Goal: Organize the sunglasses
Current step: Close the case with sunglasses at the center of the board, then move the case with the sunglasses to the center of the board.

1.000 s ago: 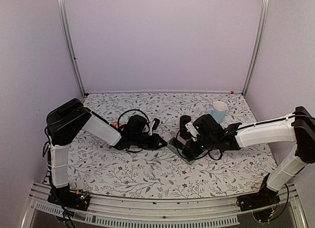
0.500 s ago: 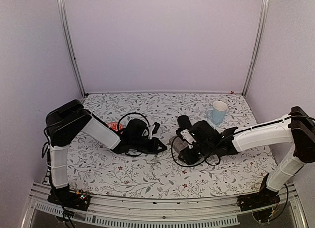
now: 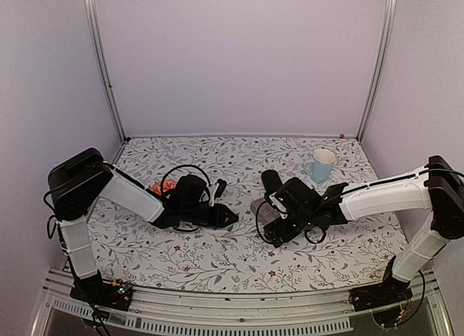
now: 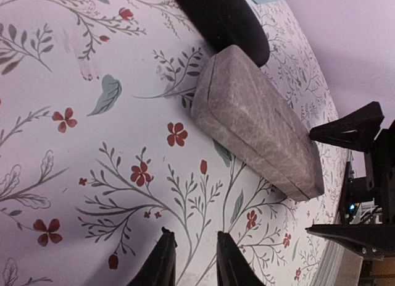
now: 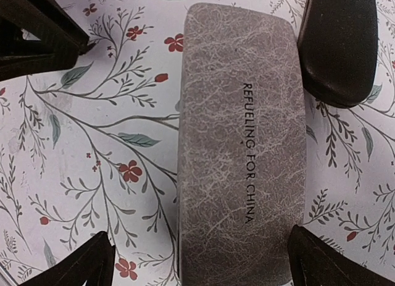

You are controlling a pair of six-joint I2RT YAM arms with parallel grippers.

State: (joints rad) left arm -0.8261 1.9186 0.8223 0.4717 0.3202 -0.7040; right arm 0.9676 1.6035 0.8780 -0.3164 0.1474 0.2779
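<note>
A red patterned object peeks out behind my left arm at the table's left; most of it is hidden. The closed grey rectangular case (image 5: pixel 241 150) lies mid-table, with the black oval case (image 5: pixel 338 45) just beyond it. My right gripper (image 5: pixel 203 267) is wide open; its fingertips (image 5: pixel 80 267) stand on either side of the grey case's near end without touching it. My left gripper (image 4: pixel 194 261) hovers low over the cloth, left of the grey case (image 4: pixel 259 131). Its jaws are a narrow gap apart and hold nothing.
A white and blue mug (image 3: pixel 321 164) stands at the back right, behind my right arm. Both arms' cables loop over the floral tablecloth (image 3: pixel 217 256) near the cases. The enclosure's white walls close off the back and both sides.
My right gripper has opened wide around the grey case. My left gripper has parted slightly and the left arm has drawn back to the left, showing more of the red patterned object.
</note>
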